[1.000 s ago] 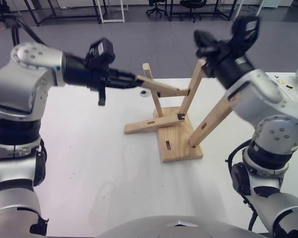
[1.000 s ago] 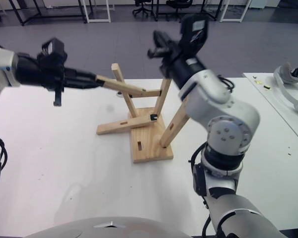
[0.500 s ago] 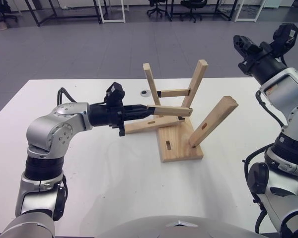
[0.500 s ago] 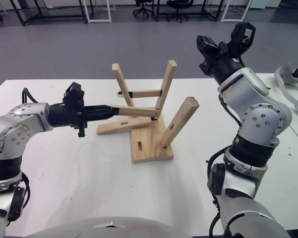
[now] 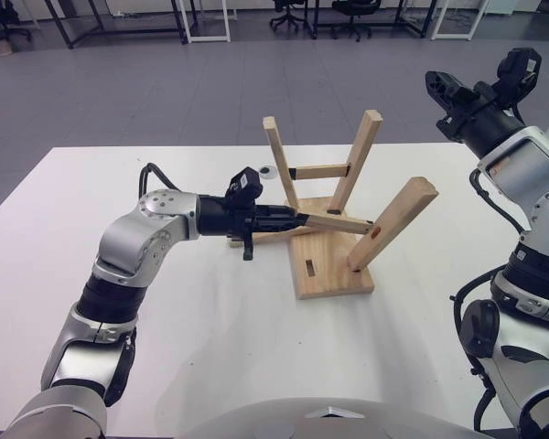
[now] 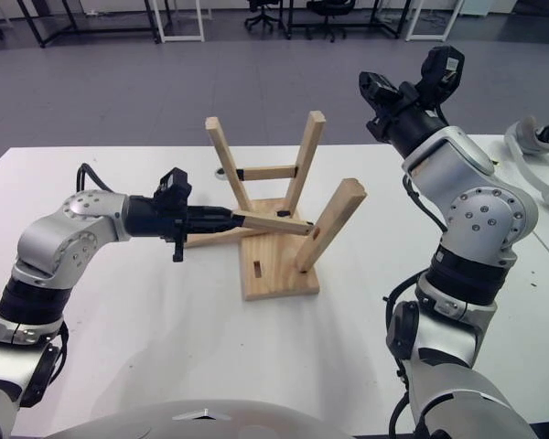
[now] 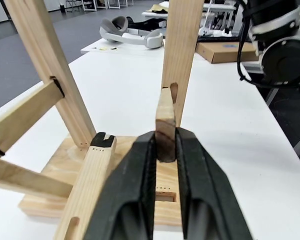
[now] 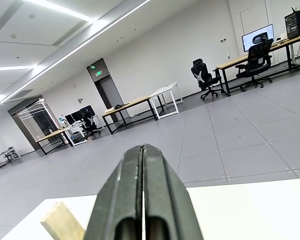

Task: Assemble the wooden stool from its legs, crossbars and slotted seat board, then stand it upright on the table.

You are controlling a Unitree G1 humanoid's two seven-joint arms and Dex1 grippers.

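The stool lies upside down on the white table, its slotted seat board [image 5: 334,265] flat. Two legs [image 5: 279,160] [image 5: 361,155] stand up from it, joined by a crossbar [image 5: 322,171]. A third leg [image 5: 393,224] leans out to the right. My left gripper [image 5: 293,219] is shut on a loose crossbar [image 5: 337,222], held level, with its tip at that leg's slot [image 7: 173,92]. Another leg [image 5: 273,237] lies on the table behind the gripper. My right gripper [image 5: 442,90] hangs high at the right, shut on nothing, above the leaning leg's end [image 8: 60,220].
A small round object [image 5: 268,171] sits on the table behind the stool. A headset [image 6: 542,146] rests on a neighbouring table at the right, next to a cardboard box [image 7: 225,50]. Bare tabletop [image 5: 220,347] lies in front of the stool.
My left gripper has lowered the crossbar and carried it right, up to the leaning leg. The right arm swung away to the right a second ago, then stayed.
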